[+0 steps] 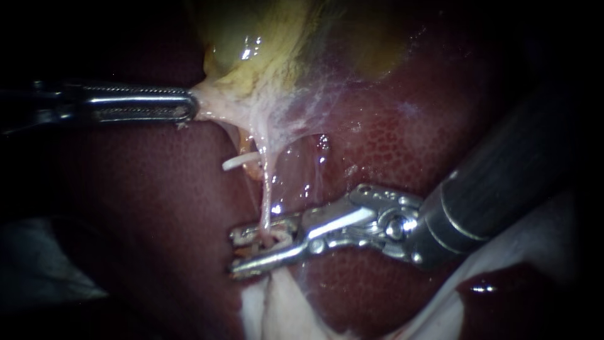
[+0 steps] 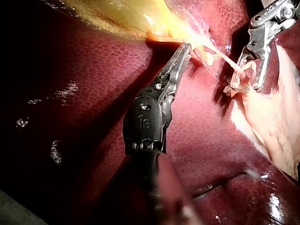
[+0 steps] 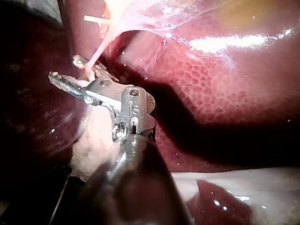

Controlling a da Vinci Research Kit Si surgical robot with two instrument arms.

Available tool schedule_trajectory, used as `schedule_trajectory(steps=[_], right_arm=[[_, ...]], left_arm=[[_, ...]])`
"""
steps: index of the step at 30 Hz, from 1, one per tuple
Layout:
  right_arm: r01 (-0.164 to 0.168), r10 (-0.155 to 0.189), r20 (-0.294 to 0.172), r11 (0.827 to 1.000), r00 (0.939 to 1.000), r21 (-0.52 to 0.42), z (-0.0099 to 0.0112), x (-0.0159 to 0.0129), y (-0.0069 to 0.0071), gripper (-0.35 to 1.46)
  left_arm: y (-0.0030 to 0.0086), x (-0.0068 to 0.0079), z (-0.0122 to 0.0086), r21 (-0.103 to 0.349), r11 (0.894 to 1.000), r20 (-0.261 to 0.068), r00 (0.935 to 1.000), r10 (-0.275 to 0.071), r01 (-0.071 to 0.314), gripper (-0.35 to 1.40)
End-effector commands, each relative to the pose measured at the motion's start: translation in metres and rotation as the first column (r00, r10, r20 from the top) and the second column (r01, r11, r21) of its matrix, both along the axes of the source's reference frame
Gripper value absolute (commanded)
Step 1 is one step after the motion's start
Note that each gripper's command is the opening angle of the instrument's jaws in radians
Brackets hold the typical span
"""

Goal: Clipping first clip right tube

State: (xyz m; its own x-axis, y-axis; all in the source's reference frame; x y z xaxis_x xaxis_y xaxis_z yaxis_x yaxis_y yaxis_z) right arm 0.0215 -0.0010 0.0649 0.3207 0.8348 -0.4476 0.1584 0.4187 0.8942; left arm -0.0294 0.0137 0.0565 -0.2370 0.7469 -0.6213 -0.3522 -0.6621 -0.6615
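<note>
A thin pale tube (image 1: 267, 189) runs down from the yellowish gallbladder (image 1: 264, 38) across the dark red liver (image 1: 145, 220). My right instrument (image 1: 233, 254) comes in from the right, and its open jaws straddle the tube's lower end, one on each side. The right wrist view shows the same tube (image 3: 101, 49) passing between the jaws of that instrument (image 3: 64, 66). My left instrument (image 1: 190, 106) is shut on the pale tissue at the gallbladder's neck and holds it taut to the left. A white clip (image 1: 236, 162) sticks out beside the tube, higher up.
Pale fatty tissue (image 1: 283, 308) lies under the right instrument's jaws. A whitish sheet (image 1: 535, 245) shows under the right shaft. In the left wrist view, my right instrument (image 2: 244, 86) works just past the left instrument (image 2: 186, 47).
</note>
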Motion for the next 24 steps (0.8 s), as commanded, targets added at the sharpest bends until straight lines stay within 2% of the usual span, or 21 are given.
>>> schedule_trajectory(steps=[1, 6, 8, 9, 24], right_arm=[[0.001, -0.001, 0.001, 1.0, 1.0, 0.0, 0.0, -0.0003, 0.0, 0.13], [0.003, -0.003, 0.0, 1.0, 1.0, 0.0, 0.0, -0.0006, -0.0001, -0.13], [0.003, -0.003, 0.006, 1.0, 1.0, 0.016, 0.0, -0.0007, -0.0001, -0.33], [0.004, -0.004, 0.005, 1.0, 1.0, 0.016, 0.0, -0.0008, -0.0001, -0.35], [0.007, -0.007, 0.004, 1.0, 1.0, 0.015, 0.0001, -0.0013, -0.0004, -0.35]], left_arm=[[0.0, 0.0, 0.0, 0.0, 1.0, 0.0, 1.0, 0.0, 0.0, -0.35], [0.0, 0.0, 0.0, 0.0, 1.0, 0.0, 1.0, 0.0, 0.0, -0.35], [0.0, 0.0, 0.0, 0.0, 1.0, 0.0, 1.0, 0.0, 0.0, -0.35], [0.0, 0.0, 0.0, 0.0, 1.0, 0.0, 1.0, 0.0, 0.0, -0.35], [0.0, 0.0, 0.0, 0.0, 1.0, 0.0, 1.0, 0.0, 0.0, -0.35]])
